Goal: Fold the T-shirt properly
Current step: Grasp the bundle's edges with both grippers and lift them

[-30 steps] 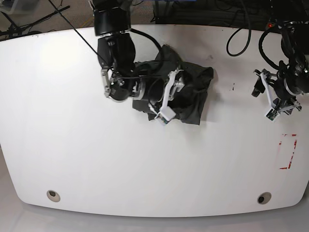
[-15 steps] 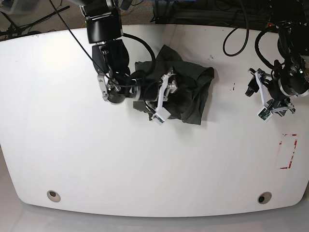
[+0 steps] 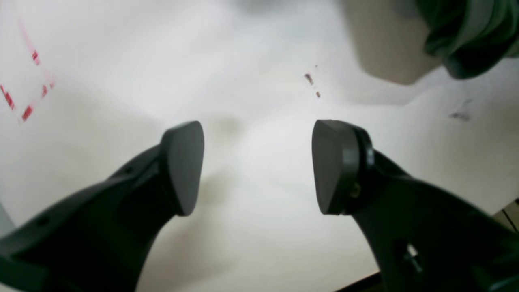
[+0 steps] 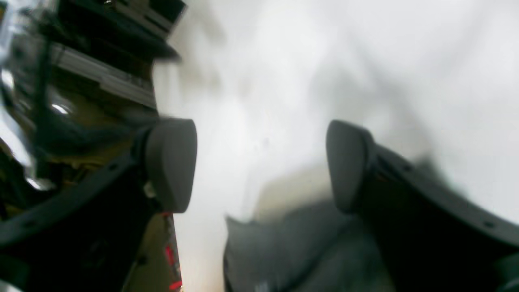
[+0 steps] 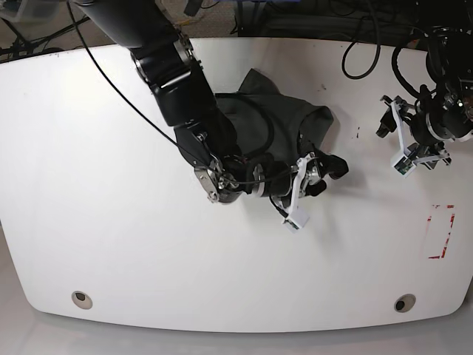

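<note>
The dark grey T-shirt (image 5: pixel 284 122) lies crumpled at the back middle of the white table (image 5: pixel 148 251). My right arm reaches across it from the left. The right gripper (image 5: pixel 318 181) hangs open at the shirt's right front edge. In the right wrist view, the right gripper (image 4: pixel 259 162) has nothing between its pads, and a fold of the T-shirt (image 4: pixel 284 251) lies just below them. My left gripper (image 5: pixel 388 140) stands open over bare table to the shirt's right. In the left wrist view, the left gripper (image 3: pixel 257 166) is empty, and the T-shirt (image 3: pixel 466 40) shows at the top right corner.
A red tape outline (image 5: pixel 441 231) marks the table's right side and also shows as red tape (image 3: pixel 28 93) in the left wrist view. Black cables (image 5: pixel 362 52) hang over the back edge. Two round holes (image 5: pixel 81 299) (image 5: pixel 403 303) sit near the front edge.
My right arm has swung right across the shirt, carrying its open gripper from over the shirt's middle to its right front edge. The left gripper has drifted slightly back.
</note>
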Motion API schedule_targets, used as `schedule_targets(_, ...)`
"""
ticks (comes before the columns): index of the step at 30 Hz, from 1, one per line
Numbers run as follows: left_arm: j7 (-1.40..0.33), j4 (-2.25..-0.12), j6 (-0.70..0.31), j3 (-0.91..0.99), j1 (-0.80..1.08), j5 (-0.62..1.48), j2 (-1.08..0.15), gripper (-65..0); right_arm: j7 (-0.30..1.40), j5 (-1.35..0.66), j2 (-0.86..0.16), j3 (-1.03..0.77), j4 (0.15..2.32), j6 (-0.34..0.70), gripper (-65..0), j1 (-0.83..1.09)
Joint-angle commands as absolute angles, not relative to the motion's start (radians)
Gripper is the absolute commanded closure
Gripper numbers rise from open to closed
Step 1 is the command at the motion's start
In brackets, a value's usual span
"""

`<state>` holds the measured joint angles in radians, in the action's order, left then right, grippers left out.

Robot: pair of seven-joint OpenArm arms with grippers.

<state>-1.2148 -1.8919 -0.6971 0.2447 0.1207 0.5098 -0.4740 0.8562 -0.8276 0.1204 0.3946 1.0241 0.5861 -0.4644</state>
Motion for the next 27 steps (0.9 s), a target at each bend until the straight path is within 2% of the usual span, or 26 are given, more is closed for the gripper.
schedule_targets(1,-1.205,-1.910,-0.698,0.248,0.107,0.515,-0.492,-39.0,0.832,-0.857,0.130,0.392,1.043,0.579,-46.0,-0.516)
schedule_targets(5,-1.202,-1.934,-0.698,0.219,0.102,0.515,-0.486,-39.0,0.831,-0.862,0.044,0.392,1.162,0.567,-46.0,-0.501)
schedule_targets(13,-1.036,-1.951,-0.698,-0.061,0.082,0.498,-0.486,-39.0,0.834,-0.862,-0.157,0.300,1.477,0.567,-46.0,-0.360)
schedule_targets(19,-0.955,-1.949,-0.698,-0.239,0.082,0.343,-0.415,-39.0,0.832,-0.855,-0.255,0.219,1.504,0.567,-44.5,-0.265)
schedule_targets(22,-0.946,-1.949,-0.698,-0.292,0.084,0.240,-0.364,-39.0,0.829,-0.852,-0.268,0.193,1.500,0.567,-35.2,-0.231)
schedule_targets(25,-0.947,-1.948,-0.698,-0.325,0.087,0.186,-0.335,-39.0,0.829,-0.826,-0.266,0.191,1.443,0.567,-22.8,-0.228)
schedule_targets(27,-0.947,-1.948,-0.698,-0.329,0.107,0.185,-0.335,-39.0,0.829,-0.774,-0.260,0.193,1.414,0.567,-19.2,-0.229)
